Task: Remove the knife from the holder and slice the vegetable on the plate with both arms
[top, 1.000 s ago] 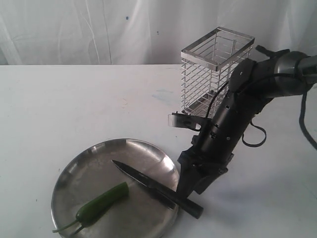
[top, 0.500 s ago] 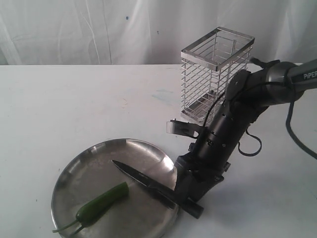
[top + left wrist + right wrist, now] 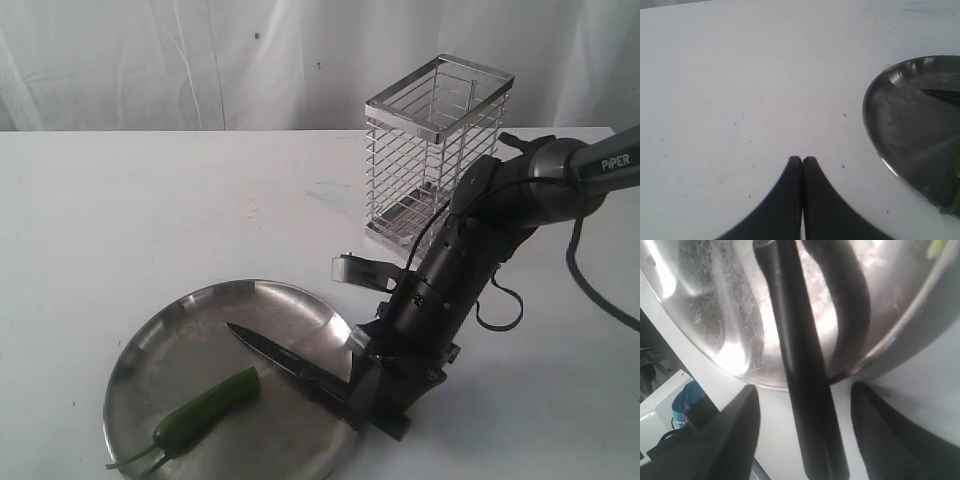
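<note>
The knife point(image 3: 300, 372) lies across the steel plate point(image 3: 180, 345) near the table's front edge, its handle overhanging the rim, beside the green chili point(image 3: 205, 405). The right gripper point(image 3: 372, 400) straddles that handle, fingers point(image 3: 735, 435) about half open. The left gripper point(image 3: 802, 161) is pressed closed. The wire holder point(image 3: 435, 150) stands toward the back.

green vegetable point(image 3: 205, 407), black knife point(image 3: 290, 365), silver plate point(image 3: 180, 325)

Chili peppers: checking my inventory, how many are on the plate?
1. The chili pepper lies whole on the plate, beside the knife blade; no slices visible.
</note>
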You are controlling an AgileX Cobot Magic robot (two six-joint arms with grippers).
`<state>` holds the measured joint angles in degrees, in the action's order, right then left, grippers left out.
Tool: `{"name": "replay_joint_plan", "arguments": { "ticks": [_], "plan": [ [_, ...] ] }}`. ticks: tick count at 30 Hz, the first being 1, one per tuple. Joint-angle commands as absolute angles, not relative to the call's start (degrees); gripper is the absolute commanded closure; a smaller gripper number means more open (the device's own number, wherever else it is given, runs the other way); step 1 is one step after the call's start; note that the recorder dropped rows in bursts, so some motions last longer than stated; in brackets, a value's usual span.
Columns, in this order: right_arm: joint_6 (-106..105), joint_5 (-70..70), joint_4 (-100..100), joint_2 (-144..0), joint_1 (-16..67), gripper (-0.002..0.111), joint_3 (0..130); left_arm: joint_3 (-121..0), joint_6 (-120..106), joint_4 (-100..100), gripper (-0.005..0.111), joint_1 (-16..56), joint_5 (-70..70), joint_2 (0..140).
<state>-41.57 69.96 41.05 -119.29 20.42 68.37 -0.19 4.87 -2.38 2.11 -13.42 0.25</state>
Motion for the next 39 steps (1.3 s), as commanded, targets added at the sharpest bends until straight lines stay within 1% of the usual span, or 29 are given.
{"name": "replay_joint_plan", "arguments": {
  "ticks": [1, 4, 6, 7, 9, 11, 12, 13, 18, 22, 28, 33, 39],
  "plan": [
    [-43.43, 69.96, 40.54, -119.49, 21.66, 0.056, 67.39, 0.0, 4.68, -1.82, 0.107, 2.41, -13.26, 0.0],
    [-43.56, 69.96, 40.65, -119.49, 21.8, 0.056, 66.51, 0.0, 4.68, -1.82, 0.107, 2.41, -13.26, 0.0],
    [-43.81, 69.96, 40.29, -119.49, 21.8, 0.06, 65.64, 0.0, 4.68, -1.82, 0.107, 2.41, -13.26, 0.0],
    [-44.01, 69.96, 40.29, -119.49, 21.8, 0.063, 65.25, 0.0, 4.68, -1.82, 0.107, 2.41, -13.26, 0.0],
    [-44.99, 69.96, 40.04, -119.49, 21.8, 0.075, 65.09, 0.0, 4.68, -1.82, 0.107, 2.41, -13.26, 0.0],
    [-44.99, 69.96, 40.04, -119.49, 21.8, 0.092, 65.09, 0.0, 4.68, -1.82, 0.107, 2.41, -13.26, 0.0],
    [-44.87, 69.96, 40.04, -119.49, 21.8, 0.102, 65.09, 0.0, 4.68, -1.82, 0.107, 2.41, -13.26, 0.0],
    [-44.74, 69.96, 40.04, -119.49, 21.8, 0.108, 65.09, 0.0, 4.68, -1.82, 0.107, 2.41, -13.26, 0.0],
    [-44.32, 69.96, 40.49, -118.03, 21.8, 0.108, 65.09, 0.0, 4.68, -1.82, 0.107, 2.41, -13.26, 0.0],
    [-43.31, 69.96, 40.27, -110.44, 21.8, 0.108, 64.56, 0.0, 4.68, -1.82, 0.107, 2.41, -13.26, 0.0],
    [-43.1, 69.96, 40.27, -103.91, 21.8, 0.108, 60.31, 0.0, 4.68, -1.82, 0.107, 2.41, -13.26, 0.0],
    [-43.32, 61.45, 40.39, -100.0, 22.65, 0.108, 55.31, 0.0, 4.68, -1.82, 0.107, 2.41, -13.26, 0.0],
    [-45.53, 60.93, 40.42, -94.12, 26.06, 0.108, 55.29, 0.0, 4.68, -1.82, 0.107, 2.41, -13.26, 0.0]
  ]
}}
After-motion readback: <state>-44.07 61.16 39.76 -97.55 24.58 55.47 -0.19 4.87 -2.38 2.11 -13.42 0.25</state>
